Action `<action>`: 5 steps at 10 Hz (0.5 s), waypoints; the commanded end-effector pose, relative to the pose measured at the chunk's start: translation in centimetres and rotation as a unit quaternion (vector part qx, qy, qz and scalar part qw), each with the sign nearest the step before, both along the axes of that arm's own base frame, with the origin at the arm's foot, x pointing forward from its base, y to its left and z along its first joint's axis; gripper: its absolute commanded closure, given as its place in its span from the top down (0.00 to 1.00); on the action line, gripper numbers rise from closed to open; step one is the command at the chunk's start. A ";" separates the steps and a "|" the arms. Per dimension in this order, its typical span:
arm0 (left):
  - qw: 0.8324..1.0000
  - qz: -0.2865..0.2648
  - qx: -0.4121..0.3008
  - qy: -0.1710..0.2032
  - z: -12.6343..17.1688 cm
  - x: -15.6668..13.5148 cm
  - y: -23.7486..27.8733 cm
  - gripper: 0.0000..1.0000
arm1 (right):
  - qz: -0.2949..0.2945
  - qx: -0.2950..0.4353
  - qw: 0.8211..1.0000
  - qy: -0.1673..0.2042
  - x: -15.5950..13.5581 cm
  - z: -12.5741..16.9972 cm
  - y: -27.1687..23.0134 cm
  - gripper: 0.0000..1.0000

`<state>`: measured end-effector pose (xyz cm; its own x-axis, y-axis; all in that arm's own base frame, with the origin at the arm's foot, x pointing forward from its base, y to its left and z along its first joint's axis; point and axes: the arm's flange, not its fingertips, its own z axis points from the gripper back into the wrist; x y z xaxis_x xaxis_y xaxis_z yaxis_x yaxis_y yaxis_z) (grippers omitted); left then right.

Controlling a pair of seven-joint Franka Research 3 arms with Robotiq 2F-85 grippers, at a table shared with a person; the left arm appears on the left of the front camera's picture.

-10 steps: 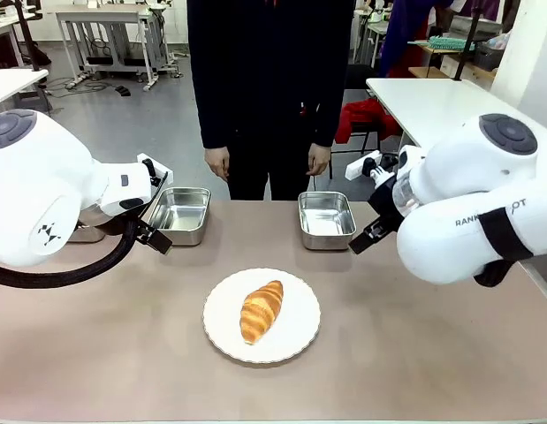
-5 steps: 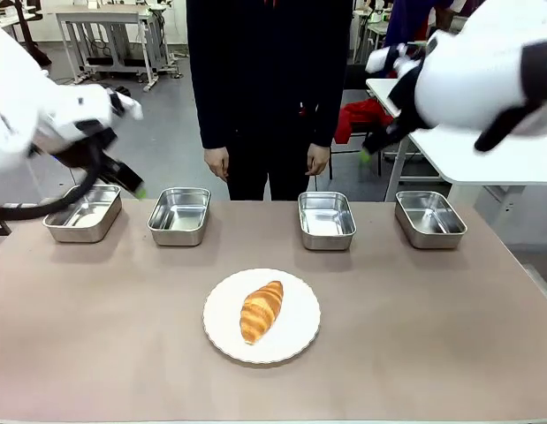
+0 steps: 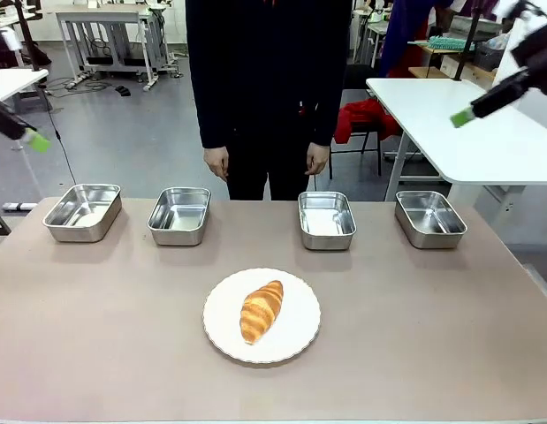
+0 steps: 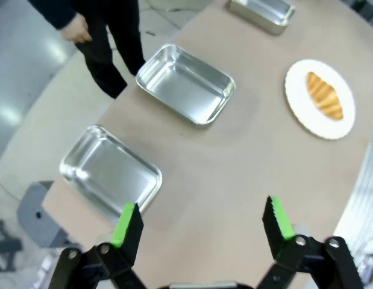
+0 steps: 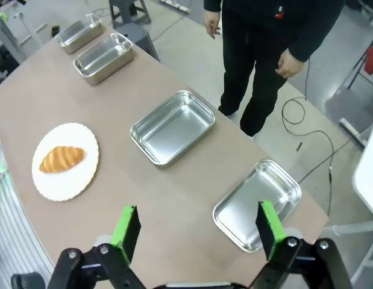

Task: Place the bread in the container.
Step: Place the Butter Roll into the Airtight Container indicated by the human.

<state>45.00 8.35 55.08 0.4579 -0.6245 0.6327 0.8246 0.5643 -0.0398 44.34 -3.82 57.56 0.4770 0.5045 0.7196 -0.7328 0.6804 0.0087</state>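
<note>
Bottom of the left wrist view: the left gripper has its green-padded fingers spread wide, nothing between them. Same for the right gripper in its own wrist view, gaping and empty. Over to the front view, lower centre: the croissant lies on the white scalloped plate. Beyond it, four empty stainless-steel pans line up across the middle. At top centre, a person stands with hands hanging.

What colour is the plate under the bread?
The plate is white, best seen in the front view.
</note>
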 end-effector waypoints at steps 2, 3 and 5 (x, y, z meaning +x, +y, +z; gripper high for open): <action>0.997 0.001 0.025 -0.075 -1.0 0.4 2.3 1.00 | 0.000 0.000 1.000 0.000 0.0 0.0 0.0 1.00; 1.000 -0.021 -0.009 -0.015 -0.3 -0.3 2.2 1.00 | 0.000 0.000 1.000 0.000 0.0 0.0 0.0 1.00; 1.000 -0.021 -0.009 -0.015 -0.3 -0.3 2.2 1.00 | 0.000 0.000 1.000 0.000 0.0 0.0 0.0 1.00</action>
